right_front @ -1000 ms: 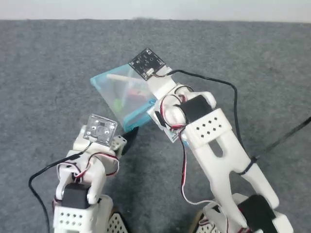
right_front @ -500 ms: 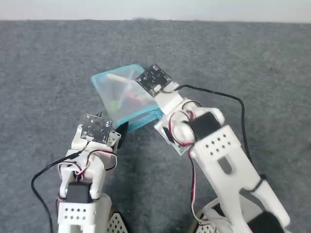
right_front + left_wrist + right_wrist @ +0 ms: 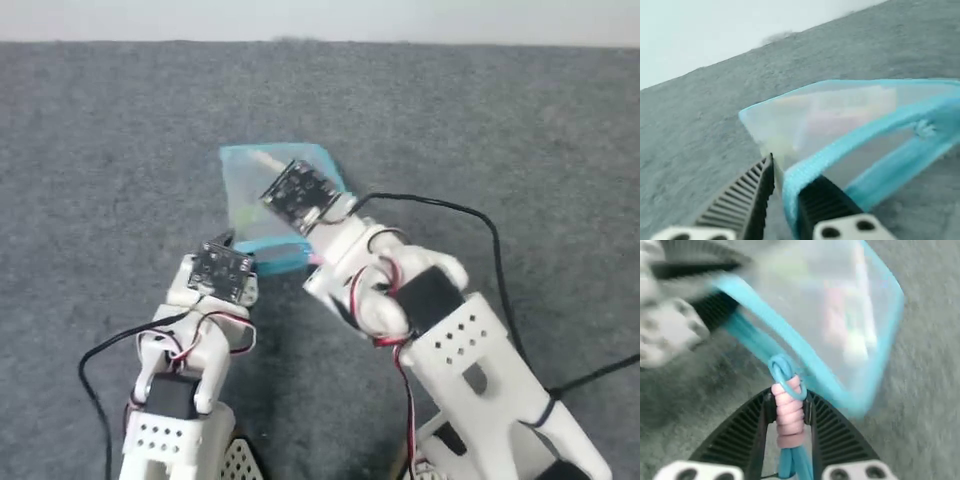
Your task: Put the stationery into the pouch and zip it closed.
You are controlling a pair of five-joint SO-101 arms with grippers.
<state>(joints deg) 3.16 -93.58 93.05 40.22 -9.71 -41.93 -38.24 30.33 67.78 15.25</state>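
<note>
Translucent blue pouch (image 3: 250, 190) is held above the grey carpet (image 3: 100, 150) at eleven o'clock from centre, with both arms crowding its six o'clock edge. Left wrist view: left gripper (image 3: 791, 172) pinches the zipper band (image 3: 850, 140). Right wrist view: right gripper (image 3: 788, 396) clamps the pink zip pull (image 3: 788, 422), and stationery (image 3: 850, 335) is a blur inside.

Both arms are recorded as white printed shells: left arm (image 3: 215, 365), right arm (image 3: 505, 385). The black servo block (image 3: 428, 297) on the right arm is taken as landmark. Just behind it, toward the base, a panel (image 3: 465, 338) pierced by rows of small round holes is noted. Red, white and black wires (image 3: 372, 290) are looped beside it. A black cable (image 3: 440, 204) is arched past it. Left gripper (image 3: 789, 172) and right gripper (image 3: 789, 395): black ribbed fingers, pale bases with dark screw holes.
</note>
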